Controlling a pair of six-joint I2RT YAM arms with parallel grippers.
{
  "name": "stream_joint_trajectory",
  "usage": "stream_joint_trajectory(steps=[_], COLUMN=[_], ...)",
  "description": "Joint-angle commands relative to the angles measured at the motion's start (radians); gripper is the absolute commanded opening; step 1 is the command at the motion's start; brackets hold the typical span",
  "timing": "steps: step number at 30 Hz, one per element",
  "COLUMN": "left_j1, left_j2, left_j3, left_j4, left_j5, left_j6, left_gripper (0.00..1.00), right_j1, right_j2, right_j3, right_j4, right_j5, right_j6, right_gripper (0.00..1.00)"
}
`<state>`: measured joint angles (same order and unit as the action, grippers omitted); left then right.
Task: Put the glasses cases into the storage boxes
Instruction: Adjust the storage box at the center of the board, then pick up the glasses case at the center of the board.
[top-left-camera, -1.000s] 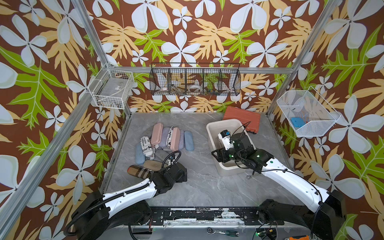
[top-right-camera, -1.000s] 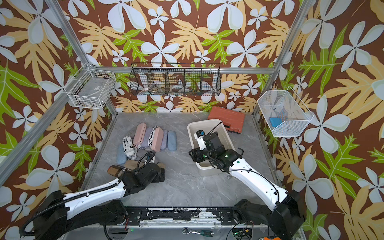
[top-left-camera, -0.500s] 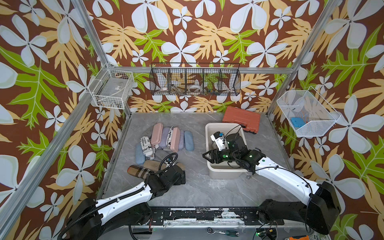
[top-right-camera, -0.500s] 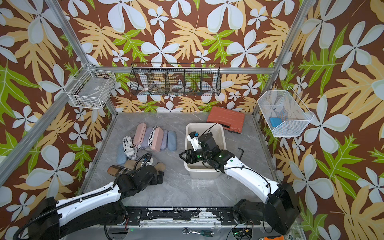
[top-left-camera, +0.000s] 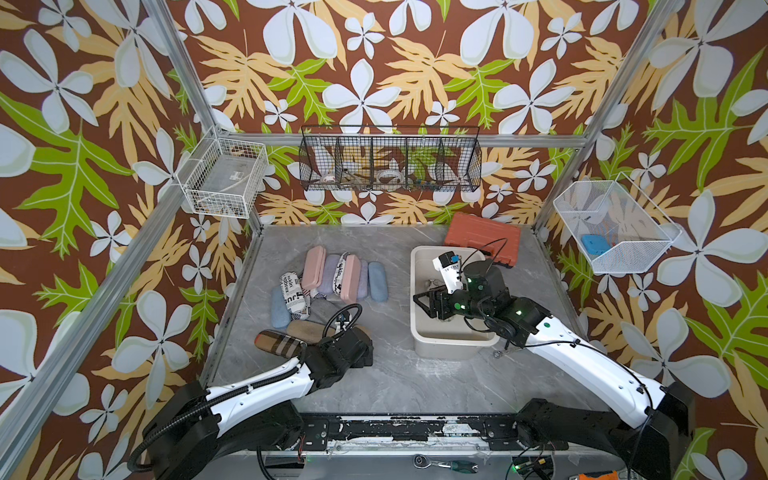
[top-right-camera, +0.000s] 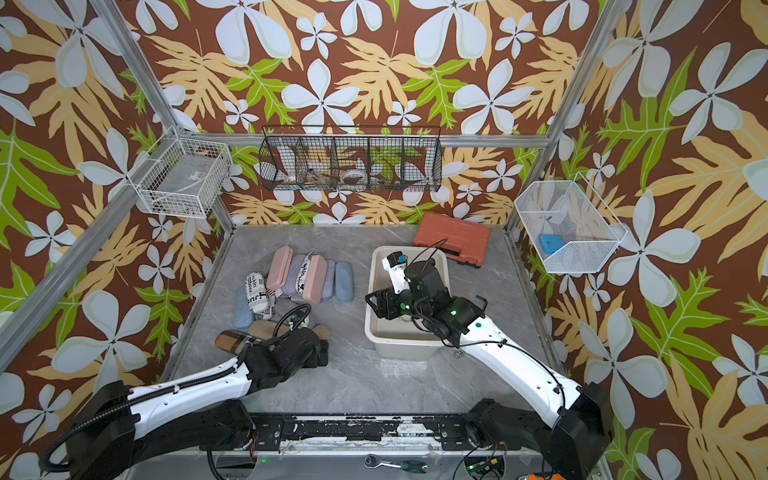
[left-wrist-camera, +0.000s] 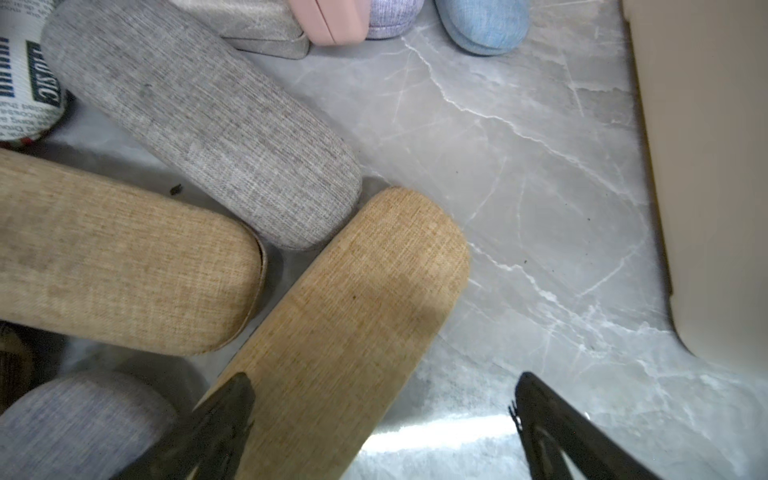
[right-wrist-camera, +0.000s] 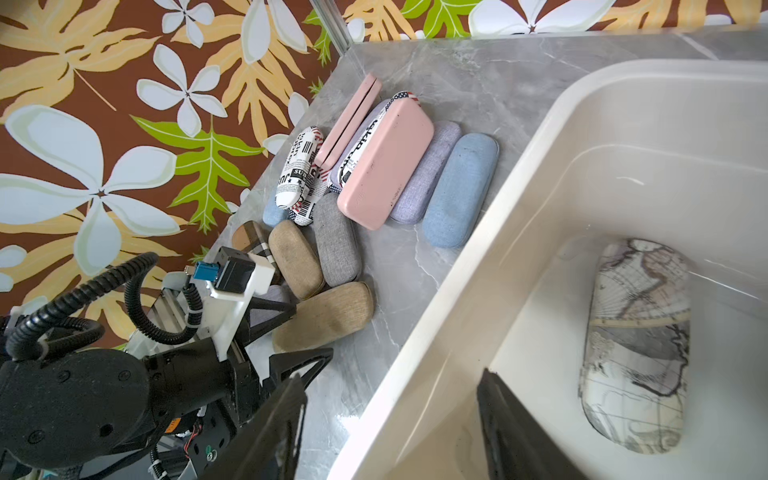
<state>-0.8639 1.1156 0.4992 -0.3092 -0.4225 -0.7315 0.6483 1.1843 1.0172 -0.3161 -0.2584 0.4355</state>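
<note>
Right end effector (top-right-camera: 376, 305) over cream tub (top-right-camera: 409, 347), glasses cases (top-right-camera: 313, 278) piled beside

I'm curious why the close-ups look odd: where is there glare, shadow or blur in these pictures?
Left wrist view: bright glare on the marble table, a shadow across the nearest tan woven case, the cream tub out of focus. Right wrist view: streaky reflections on the tub's inner wall, the right gripper near the lens, its fingers soft. Both top views: evenly lit, sharp.

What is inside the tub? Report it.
One map-print case lies on the tub floor. In both top views the right arm covers much of the inside, so more cases cannot be ruled out.
</note>
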Motion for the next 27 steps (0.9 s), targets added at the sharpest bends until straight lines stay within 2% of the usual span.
stream_joint_trajectory(steps=[1,6,10,13,18,24,27], left_j1=[0.003,0.009,0.009,0.005,-0.059,-0.07,-0.072], left_j2=[0.048,0.112,0.139,0.17,0.204,0.203,0.179], left_j3=[0.033,0.058,0.061,0.072,0.109,0.111,0.091], left_j4=[-0.017,-0.02,0.0,0.004,-0.011,-0.041,-0.03], left_j5=[-0.074,-0.108,-0.061,-0.014,-0.005,-0.041,-0.007], left_j6=[0.012,0.017,0.009,0.013,-0.027,-0.047,-0.044], left_gripper=[0.98,0.99,0.96,0.91,0.89,0.91,1.0], right_j1=[0.002,0.002,0.002,0.002,0.002,0.002,0.002], right_j2=[-0.02,-0.048,-0.052,-0.064,-0.057,-0.06,-0.063], right_j3=[-0.014,-0.036,-0.04,-0.046,-0.026,-0.018,-0.014], right_j4=[-0.022,-0.021,-0.033,-0.028,-0.047,-0.053,-0.066], right_j5=[0.053,0.096,0.113,0.137,0.146,0.153,0.161], right_j6=[-0.033,-0.038,-0.056,-0.057,-0.077,-0.077,-0.089], right_gripper=[0.69,0.74,0.75,0.75,0.75,0.75,0.75])
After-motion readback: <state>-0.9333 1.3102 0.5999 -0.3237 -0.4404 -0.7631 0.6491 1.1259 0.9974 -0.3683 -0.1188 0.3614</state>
